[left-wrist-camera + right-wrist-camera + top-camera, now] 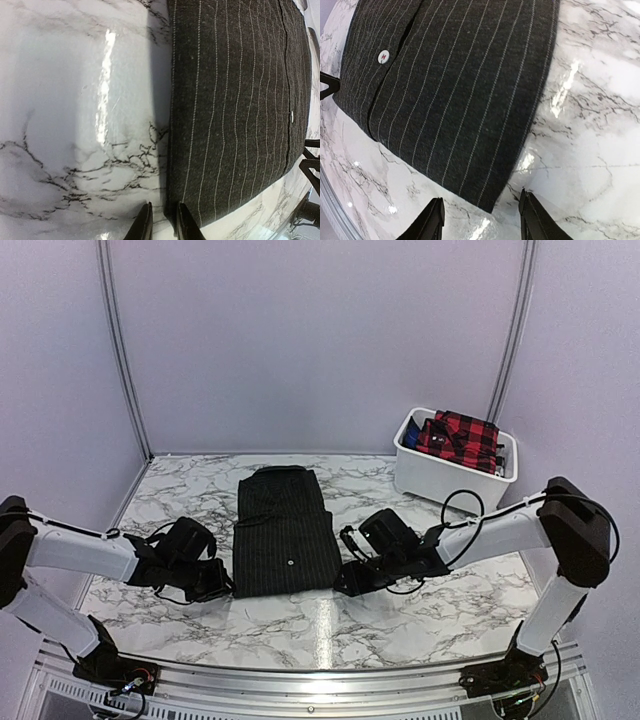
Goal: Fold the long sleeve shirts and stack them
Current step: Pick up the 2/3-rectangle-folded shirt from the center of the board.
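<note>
Left tool [164,207]: set low on the desk [300,625], fingers close together at the near left corner of the striped shirt [285,535]; whether cloth is pinched cannot be told.
Striped shirt: folded to a rectangle, laid flat at desk centre, button side up.
Right tool [481,197]: fingers part open, the shirt's near right corner between them.
Bin [420,475]: white, far right, plaid shirt [460,435] held inside.
</note>
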You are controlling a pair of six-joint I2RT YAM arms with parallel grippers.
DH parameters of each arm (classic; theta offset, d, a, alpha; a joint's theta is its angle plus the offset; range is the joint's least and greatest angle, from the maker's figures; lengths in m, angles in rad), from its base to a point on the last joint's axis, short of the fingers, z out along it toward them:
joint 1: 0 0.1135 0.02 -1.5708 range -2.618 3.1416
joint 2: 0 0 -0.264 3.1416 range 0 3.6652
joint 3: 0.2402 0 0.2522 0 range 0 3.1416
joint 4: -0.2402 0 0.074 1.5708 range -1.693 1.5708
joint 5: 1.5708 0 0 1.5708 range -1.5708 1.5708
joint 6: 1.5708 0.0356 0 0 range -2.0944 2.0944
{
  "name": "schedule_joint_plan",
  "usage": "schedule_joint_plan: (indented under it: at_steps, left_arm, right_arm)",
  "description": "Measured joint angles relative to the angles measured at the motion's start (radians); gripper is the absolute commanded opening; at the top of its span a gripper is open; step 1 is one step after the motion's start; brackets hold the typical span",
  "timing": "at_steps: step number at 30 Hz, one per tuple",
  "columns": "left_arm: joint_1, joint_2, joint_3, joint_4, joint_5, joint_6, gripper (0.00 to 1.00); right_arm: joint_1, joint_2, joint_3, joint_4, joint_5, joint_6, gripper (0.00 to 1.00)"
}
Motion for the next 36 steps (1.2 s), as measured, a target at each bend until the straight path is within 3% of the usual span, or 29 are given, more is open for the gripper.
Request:
schedule_joint_plan:
  at_steps: [11,36]
  left_arm:
    - [-0.002,-0.146,-0.09,-0.026,0.003,-0.011,0.28]
    - [-0.112,-0.08,-0.06,-0.002,-0.046,0.065,0.3]
  right_arm:
    - [0.0,-0.069,-0.081,0.002,-0.002,0.018,0.45]
    - [0.035,0.005,-0.059,0.097,0.106,-0.145,0.37]
